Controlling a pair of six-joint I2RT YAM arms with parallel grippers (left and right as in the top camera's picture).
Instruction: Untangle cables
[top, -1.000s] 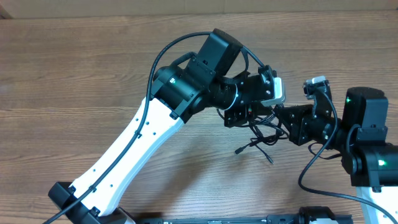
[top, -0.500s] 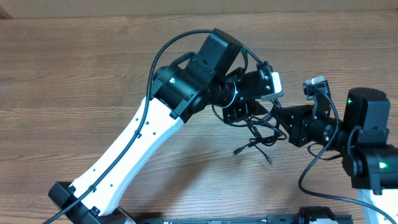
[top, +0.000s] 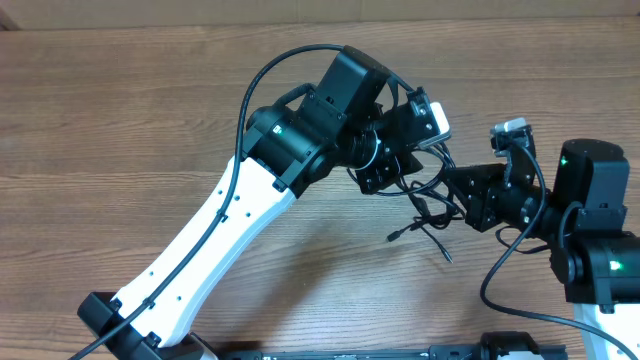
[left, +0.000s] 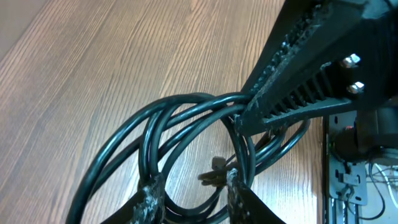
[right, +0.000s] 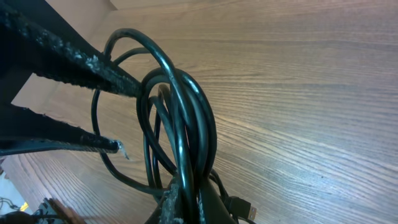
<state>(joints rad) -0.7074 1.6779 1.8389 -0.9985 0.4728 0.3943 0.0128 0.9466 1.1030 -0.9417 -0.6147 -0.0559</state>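
Observation:
The cables (top: 425, 212) are a tangle of thin black loops hanging between the two grippers, well above the wooden table (top: 120, 110). My right gripper (right: 186, 196) is shut on the gathered strands of the cables (right: 199, 112). In the left wrist view its tip (left: 245, 115) pinches the loops (left: 124, 134) from the upper right. My left gripper (left: 193, 190) is open, with its fingers apart and loops passing between and around them. Two plug ends (top: 392, 238) dangle below the tangle. A silver-tipped plug (right: 244, 208) shows beside the right fingers.
The left arm (top: 230, 210) reaches across from the lower left. The right arm's base (top: 590, 230) stands at the right edge. Bare wooden table surrounds the tangle.
My left gripper has opened and let go of the loops, and its wrist has turned upward. The tangle and its plug ends have shifted slightly right. The right gripper keeps its grip.

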